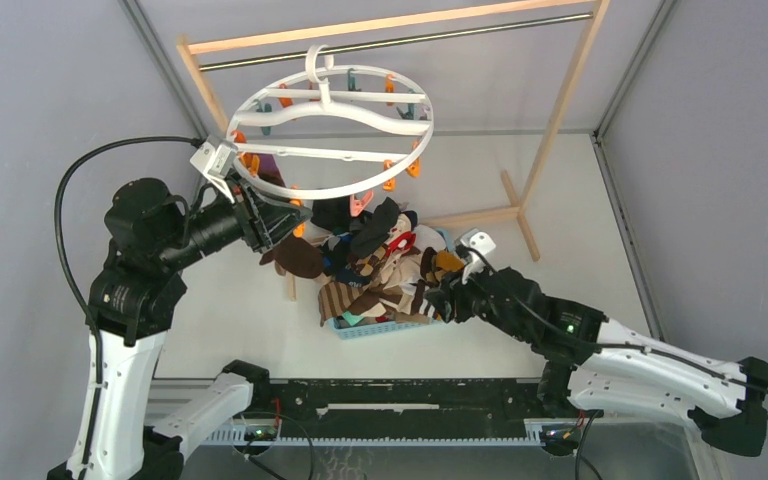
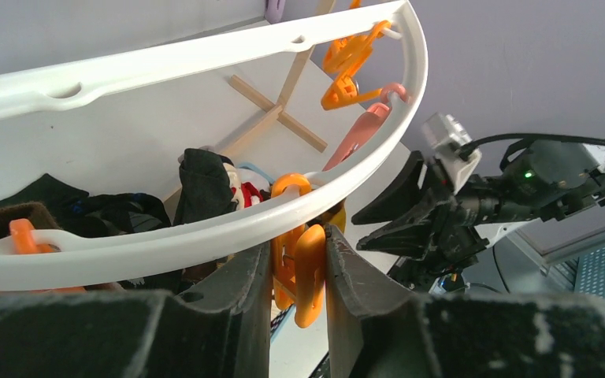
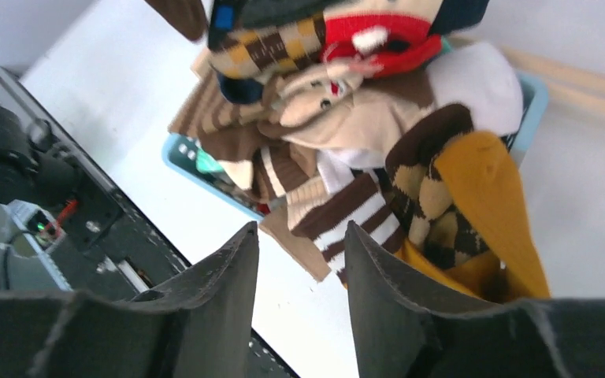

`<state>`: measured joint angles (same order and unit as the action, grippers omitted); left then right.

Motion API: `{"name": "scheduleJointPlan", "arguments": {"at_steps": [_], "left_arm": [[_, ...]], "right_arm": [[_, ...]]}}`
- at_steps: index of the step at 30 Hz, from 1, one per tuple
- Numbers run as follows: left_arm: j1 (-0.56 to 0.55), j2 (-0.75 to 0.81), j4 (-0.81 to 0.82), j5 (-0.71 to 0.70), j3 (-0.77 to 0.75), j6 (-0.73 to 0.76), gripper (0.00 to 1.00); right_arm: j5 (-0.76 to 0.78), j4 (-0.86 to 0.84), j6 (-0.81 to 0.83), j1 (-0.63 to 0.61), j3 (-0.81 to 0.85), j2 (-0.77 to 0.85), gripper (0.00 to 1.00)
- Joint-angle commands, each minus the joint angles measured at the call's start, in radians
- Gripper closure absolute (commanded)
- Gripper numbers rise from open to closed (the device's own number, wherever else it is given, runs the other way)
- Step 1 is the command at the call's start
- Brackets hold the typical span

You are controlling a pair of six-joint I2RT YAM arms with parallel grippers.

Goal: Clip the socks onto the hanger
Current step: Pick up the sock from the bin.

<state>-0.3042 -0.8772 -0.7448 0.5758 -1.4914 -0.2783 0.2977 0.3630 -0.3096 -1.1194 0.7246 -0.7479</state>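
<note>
Left arm: its pincer [image 1: 295, 222] is raised to the near-left rim of the hanger [image 1: 345, 153]. The left wrist view shows the two fingers [image 2: 244, 291] pressed against either side of an orange clothespin [image 2: 309, 272] that dangles from the white rim, so I record this pincer as clamped on that peg. No sock shows between the fingers. The hanger itself hangs by its hook from the metal rod of the wooden rack [image 1: 565, 110], above the rear left part of the desk [image 1: 580, 240], with orange, teal and pink pegs spaced round the ring. Below the left pincer lies a dark brown sock [image 1: 295, 258], just left of the basket; I cannot tell whether it hangs from a peg or rests on the desk. Centre: the socks [image 1: 385, 265] are heaped in and over the light-blue basket [image 1: 380, 328], which stands on the desk under the near edge of the ring; brown stripes, argyle, mustard, red and cream pieces are piled together, some spilling over the basket wall. Right arm: its pincer [image 1: 440, 300] sits low at the right near side of the heap. The right wrist view shows its fingers apart with nothing between them, above a brown-and-white striped sock [image 3: 347, 216] at the basket's edge.
</note>
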Motion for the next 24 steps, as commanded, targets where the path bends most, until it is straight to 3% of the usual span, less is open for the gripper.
{"name": "scheduleJointPlan", "arguments": {"at_steps": [1, 5, 10, 17, 24], "left_arm": [[0.006, 0.023, 0.022, 0.005, 0.017, 0.006, 1.00], [0.006, 0.024, 0.022, 0.006, 0.021, 0.004, 1.00], [0.006, 0.027, 0.017, 0.008, 0.017, 0.006, 1.00], [0.007, 0.025, 0.018, 0.010, 0.015, 0.007, 1.00], [0.007, 0.023, 0.020, 0.015, 0.015, 0.007, 1.00]], "right_arm": [[0.000, 0.118, -0.022, 0.002, 0.008, -0.115, 0.46], [-0.069, 0.039, -0.023, 0.060, -0.034, -0.188, 0.45], [-0.334, -0.082, -0.011, 0.276, -0.067, -0.204, 0.45], [-0.691, -0.146, 0.013, 0.463, -0.069, -0.284, 0.45], [-0.799, -0.190, 0.027, 0.548, -0.068, -0.366, 0.46]]}}
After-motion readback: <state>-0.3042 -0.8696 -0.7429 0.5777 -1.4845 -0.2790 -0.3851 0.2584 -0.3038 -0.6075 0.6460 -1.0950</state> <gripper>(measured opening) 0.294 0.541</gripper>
